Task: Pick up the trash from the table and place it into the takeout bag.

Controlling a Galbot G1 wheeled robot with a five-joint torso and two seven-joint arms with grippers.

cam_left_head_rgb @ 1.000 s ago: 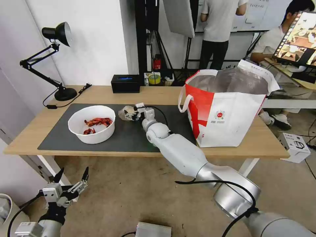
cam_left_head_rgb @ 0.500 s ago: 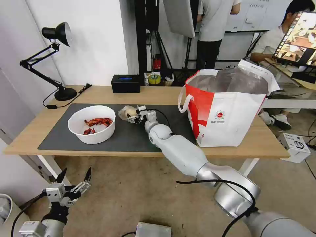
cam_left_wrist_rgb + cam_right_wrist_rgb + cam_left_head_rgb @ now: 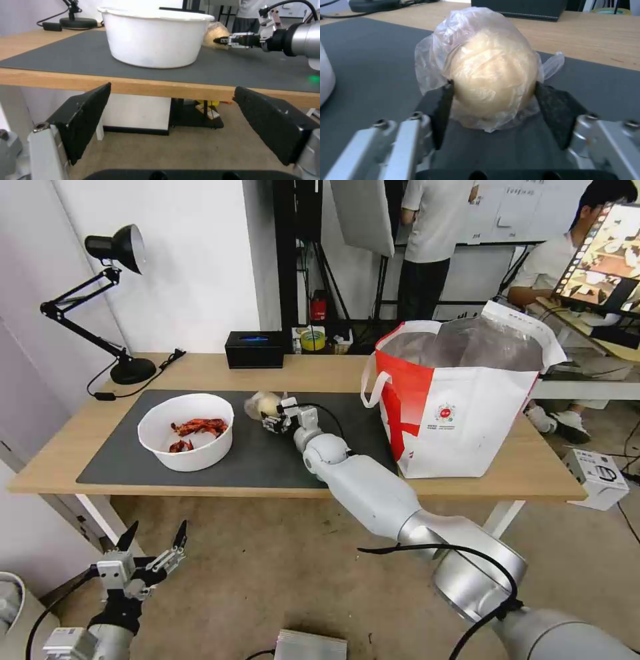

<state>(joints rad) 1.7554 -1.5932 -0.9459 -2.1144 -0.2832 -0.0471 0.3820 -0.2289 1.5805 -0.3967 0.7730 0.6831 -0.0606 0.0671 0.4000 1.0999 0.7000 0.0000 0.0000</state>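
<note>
The right gripper (image 3: pixel 491 100) is clamped on the bagged lump (image 3: pixel 490 82), its two dark pads pressing either side of the pale ball, whose lower end sits down between them over the mat (image 3: pixel 267 457). From the head camera the lump (image 3: pixel 260 404) lies at about 2 o'clock from the bowl (image 3: pixel 187 432), near it but apart, and only its lower right edge is covered by the gripper (image 3: pixel 272 419). The bowl's red shells (image 3: pixel 198 428) show from above; from the left wrist its wall (image 3: pixel 153 41) hides them. The bag (image 3: pixel 460 400) stands open at 3 o'clock of the lump, with bare mat between. The left gripper (image 3: pixel 150 553) is held in front of the table (image 3: pixel 320 370) edge, jaws spread wide.
</note>
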